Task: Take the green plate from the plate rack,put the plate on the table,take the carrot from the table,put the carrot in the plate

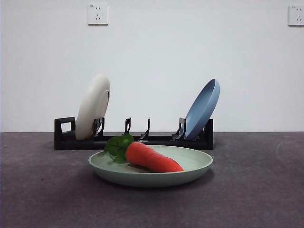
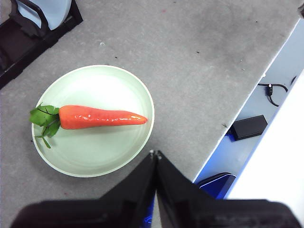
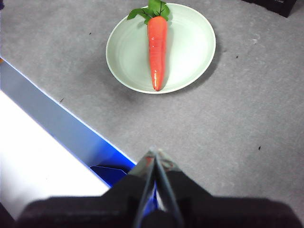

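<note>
The carrot point(image 1: 151, 157) lies in the green plate point(image 1: 194, 167) on the table point(image 1: 42, 190), at six o'clock from the plate rack point(image 1: 64, 137). My left gripper point(image 2: 155, 154) and right gripper point(image 3: 153, 153) hang clear, jaws pressed together on nothing. I judge the last step done; no further grasp seems called for.

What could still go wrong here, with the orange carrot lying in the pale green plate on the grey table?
Little, probably. The orange tapered toy carrot lies loose in the shallow pale green round plate; a bump might roll it out. The cream-white plate and blue plate lean in the long black plate rack just behind, so a careless arm move could tip them. The left gripper and right gripper are shut, off the plate.
</note>
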